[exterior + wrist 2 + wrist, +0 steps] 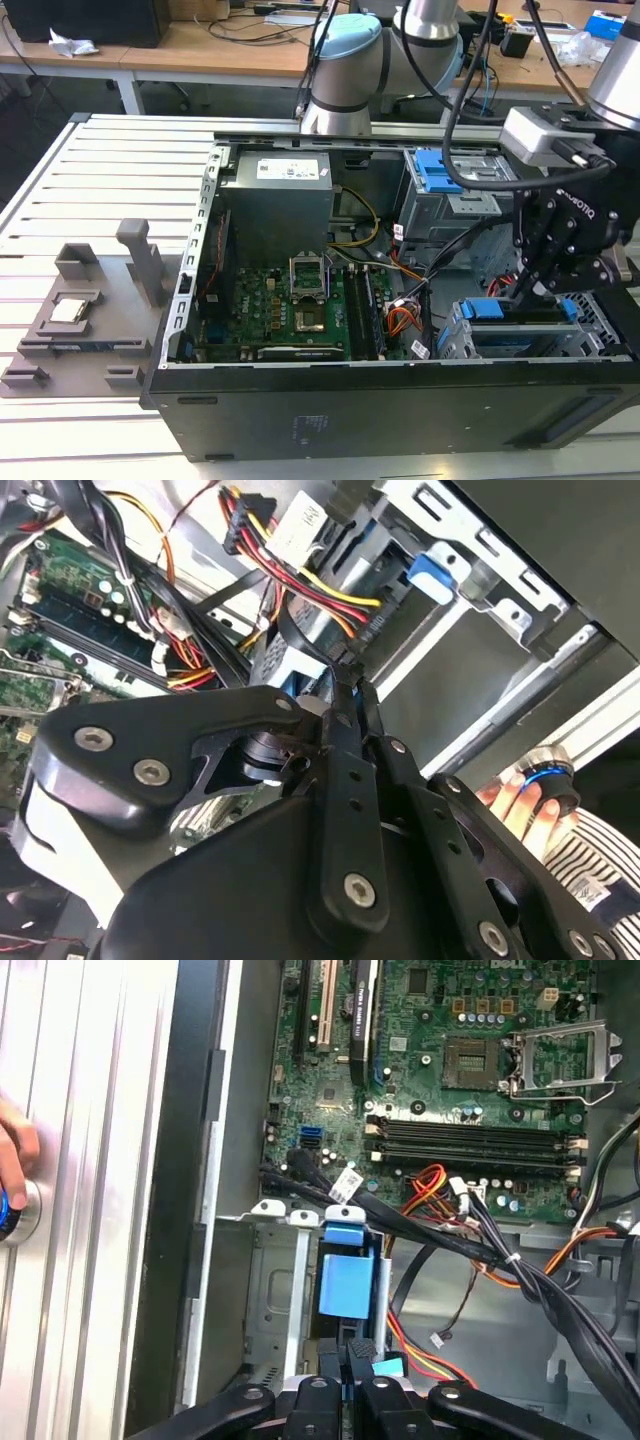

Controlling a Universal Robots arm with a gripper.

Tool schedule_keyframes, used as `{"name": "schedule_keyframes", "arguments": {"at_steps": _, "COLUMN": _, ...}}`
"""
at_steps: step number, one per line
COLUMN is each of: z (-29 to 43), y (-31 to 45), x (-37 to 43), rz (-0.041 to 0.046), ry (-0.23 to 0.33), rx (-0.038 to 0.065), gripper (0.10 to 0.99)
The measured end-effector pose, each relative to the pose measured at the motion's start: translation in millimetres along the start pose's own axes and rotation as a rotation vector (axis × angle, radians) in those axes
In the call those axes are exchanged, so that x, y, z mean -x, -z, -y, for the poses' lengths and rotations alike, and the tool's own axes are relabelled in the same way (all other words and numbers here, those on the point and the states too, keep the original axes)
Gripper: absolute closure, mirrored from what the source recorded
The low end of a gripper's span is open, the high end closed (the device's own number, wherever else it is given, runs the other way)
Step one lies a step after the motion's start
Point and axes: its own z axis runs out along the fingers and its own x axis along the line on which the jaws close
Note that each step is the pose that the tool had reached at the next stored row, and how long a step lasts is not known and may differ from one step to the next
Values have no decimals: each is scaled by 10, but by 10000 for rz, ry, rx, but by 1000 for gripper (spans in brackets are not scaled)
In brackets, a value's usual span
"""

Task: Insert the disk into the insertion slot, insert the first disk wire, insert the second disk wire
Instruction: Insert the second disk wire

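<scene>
A green motherboard (pixel 285 310) (its empty processor socket (pixel 305 275) uncovered) is seen inside the open black computer case (pixel 380 415), beside a grey power supply (pixel 275 205) and orange-red wiring (pixel 402 320).

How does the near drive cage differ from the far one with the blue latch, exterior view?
The insertion slot sits at the case's near edge under the gripper, with the disk in it; the latch cage stands farther back, untouched. Both: grey metal, blue plastic.
</scene>
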Motion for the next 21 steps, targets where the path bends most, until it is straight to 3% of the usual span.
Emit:
{"name": "schedule_keyframes", "arguments": {"at_steps": 6, "z": -1, "y": -1, "x": -11, "rz": 1, "ry": -14, "rx": 1, "gripper": 937}}
{"name": "schedule_keyframes", "arguments": {"at_steps": 10, "z": -1, "y": -2, "x": -11, "rz": 40, "ry": -474, "rx": 63, "gripper": 937}}
{"name": "schedule_keyframes", "arguments": {"at_steps": 14, "z": 1, "y": -3, "x": -8, "rz": 42, "ry": -489, "rx": 64, "gripper": 937}}
{"name": "schedule_keyframes", "arguments": {"at_steps": 18, "z": 25, "y": -9, "x": 82, "rz": 44, "ry": -489, "rx": 67, "gripper": 937}}
{"name": "schedule_keyframes", "arguments": {"at_steps": 21, "z": 44, "y": -20, "x": 97, "rz": 48, "ry": -491, "rx": 70, "gripper": 937}}
